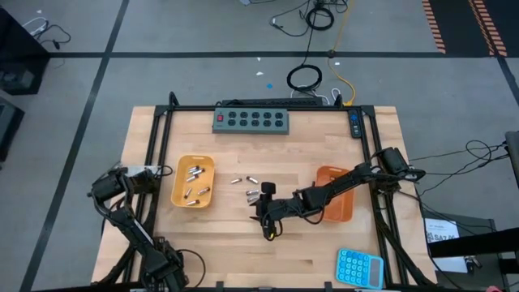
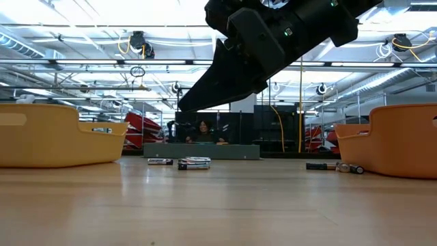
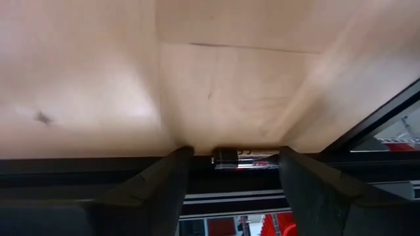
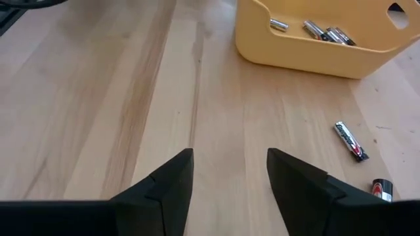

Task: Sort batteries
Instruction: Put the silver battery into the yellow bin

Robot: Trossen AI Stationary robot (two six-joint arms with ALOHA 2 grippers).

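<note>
While the right hand (image 1: 267, 217) hangs spread and empty over bare surface (image 1: 227, 243), the loose batteries (image 1: 253, 191) lie just beyond its fingertips, toward the far edge, long axes mixed. One lone battery (image 4: 348, 140) lies off to the hand's side, angled. Right arm is nearer; left hand (image 1: 160, 172) holds a battery lengthwise between its fingertips, at the table's near left edge, far from these.
</note>
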